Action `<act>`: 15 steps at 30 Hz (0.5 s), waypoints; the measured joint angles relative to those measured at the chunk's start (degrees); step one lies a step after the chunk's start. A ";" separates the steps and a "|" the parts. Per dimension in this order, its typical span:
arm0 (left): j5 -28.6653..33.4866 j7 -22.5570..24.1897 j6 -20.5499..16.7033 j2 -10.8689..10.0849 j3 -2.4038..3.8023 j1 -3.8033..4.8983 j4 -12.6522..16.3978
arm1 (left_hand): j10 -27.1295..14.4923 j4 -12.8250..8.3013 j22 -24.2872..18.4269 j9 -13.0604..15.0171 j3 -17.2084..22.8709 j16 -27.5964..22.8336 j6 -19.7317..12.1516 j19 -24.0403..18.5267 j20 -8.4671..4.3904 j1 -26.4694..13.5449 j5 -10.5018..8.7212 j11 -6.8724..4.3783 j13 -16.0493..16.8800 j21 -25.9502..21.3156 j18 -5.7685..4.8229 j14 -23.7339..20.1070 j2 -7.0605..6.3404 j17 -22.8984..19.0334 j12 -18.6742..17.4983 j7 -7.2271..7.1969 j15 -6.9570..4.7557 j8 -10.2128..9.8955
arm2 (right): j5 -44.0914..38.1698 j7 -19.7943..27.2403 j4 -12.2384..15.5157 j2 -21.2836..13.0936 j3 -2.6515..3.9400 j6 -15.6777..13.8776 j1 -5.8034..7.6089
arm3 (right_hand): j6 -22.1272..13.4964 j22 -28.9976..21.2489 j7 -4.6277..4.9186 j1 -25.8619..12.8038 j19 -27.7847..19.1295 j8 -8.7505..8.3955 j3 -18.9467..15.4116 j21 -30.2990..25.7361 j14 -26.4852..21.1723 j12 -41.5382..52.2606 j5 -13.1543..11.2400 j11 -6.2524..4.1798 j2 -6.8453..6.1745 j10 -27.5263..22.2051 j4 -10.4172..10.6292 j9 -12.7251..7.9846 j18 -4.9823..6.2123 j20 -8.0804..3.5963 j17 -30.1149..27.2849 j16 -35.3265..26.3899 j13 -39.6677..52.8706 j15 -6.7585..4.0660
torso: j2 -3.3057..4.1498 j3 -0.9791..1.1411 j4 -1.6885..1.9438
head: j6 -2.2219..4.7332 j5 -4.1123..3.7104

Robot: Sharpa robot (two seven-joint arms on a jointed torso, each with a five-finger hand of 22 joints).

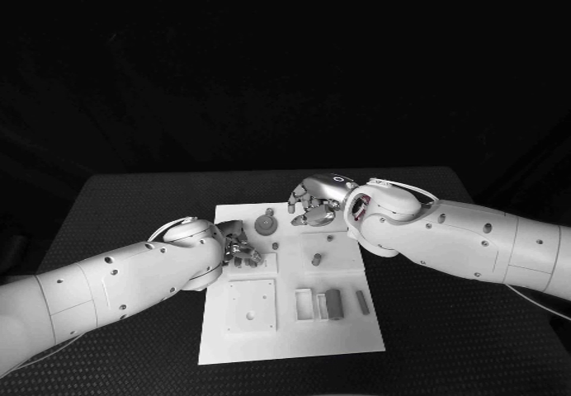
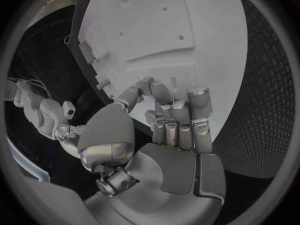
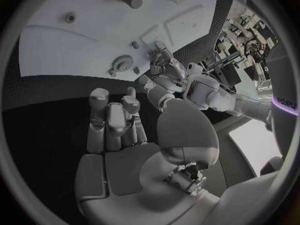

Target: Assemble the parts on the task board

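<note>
Left robot hand (image 1: 242, 247) fingers curled over task board (image 1: 357, 330), right robot hand (image 1: 317, 200) curled, empty

The white task board (image 1: 291, 334) lies flat mid-table, small grey parts (image 1: 334, 304) scattered on it.

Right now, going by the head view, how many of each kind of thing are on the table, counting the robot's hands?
board: 1
gear: 1
pegs: 3
bars: 2
square plate: 1
hands: 2, left hand and right hand
Total: 10
</note>
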 measured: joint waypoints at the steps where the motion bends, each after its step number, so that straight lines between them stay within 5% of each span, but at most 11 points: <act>1: 0.04 0.01 -0.01 -0.01 0.00 -0.01 0.00 | 0.00 0.24 0.00 0.11 0.25 0.00 0.00 0.00 0.00 0.00 -2.14 0.00 0.01 0.00 0.00 0.00 0.00 0.00 0.00 0.00 0.00 -0.01 | 0.00 0.00 0.00 0.00 0.00 0.00 0.00 | 0.00 0.00 0.00 0.00 0.00 0.00 0.00 0.00 0.00 0.00 0.00 0.00 0.00 0.00 0.00 0.00 0.00 0.00 0.00 0.00 0.00 0.00 | 0.00 -0.02 0.01 | 0.01 -0.02; 4: 0.22 0.04 -0.06 -0.03 -0.03 -0.05 -0.01 | 0.00 1.49 0.00 0.36 0.44 0.00 0.00 0.00 0.00 -0.37 -6.82 0.00 0.07 0.00 0.00 0.00 0.32 0.00 0.00 0.00 0.00 -0.01 | 0.00 0.00 -0.02 0.00 0.00 0.01 0.00 | 0.00 0.00 -0.01 0.00 -0.08 0.00 0.00 0.00 0.00 0.00 0.00 0.00 0.00 0.00 0.00 0.00 0.00 0.07 0.00 0.00 0.00 0.00 | 0.00 -0.05 0.00 | 0.03 -0.05; 9: 0.52 0.09 -0.08 -0.03 -0.11 -0.14 -0.08 | 0.02 4.73 0.00 0.61 0.38 -0.01 0.01 -0.04 -0.04 -2.41 -13.42 -0.02 0.13 -0.35 0.23 0.52 -1.65 0.09 0.00 -0.01 -0.72 0.05 | 0.00 -0.01 -0.02 -0.01 0.00 0.02 0.00 | 0.01 0.00 -0.02 0.00 -0.08 0.00 0.00 0.00 0.00 0.00 0.00 0.00 0.00 0.00 0.00 0.02 0.00 0.08 0.00 0.00 0.00 0.00 | 0.01 -0.08 0.01 | 0.05 -0.07; 15: 0.96 0.20 -0.07 -0.03 -0.14 -0.21 -0.16 | -0.10 5.68 0.00 0.69 0.22 0.00 -0.01 -0.15 -0.15 -3.92 -15.18 0.10 0.16 -0.46 0.73 0.60 -2.70 0.15 0.00 -0.03 -1.41 0.05 | 0.00 -0.01 -0.05 0.00 0.00 0.04 0.00 | 0.03 0.00 -0.05 0.00 -0.08 0.00 0.00 0.00 0.00 0.00 0.00 0.00 0.00 0.00 0.00 0.05 0.00 0.08 0.00 0.00 0.00 0.00 | 0.00 -0.08 0.03 | 0.01 -0.13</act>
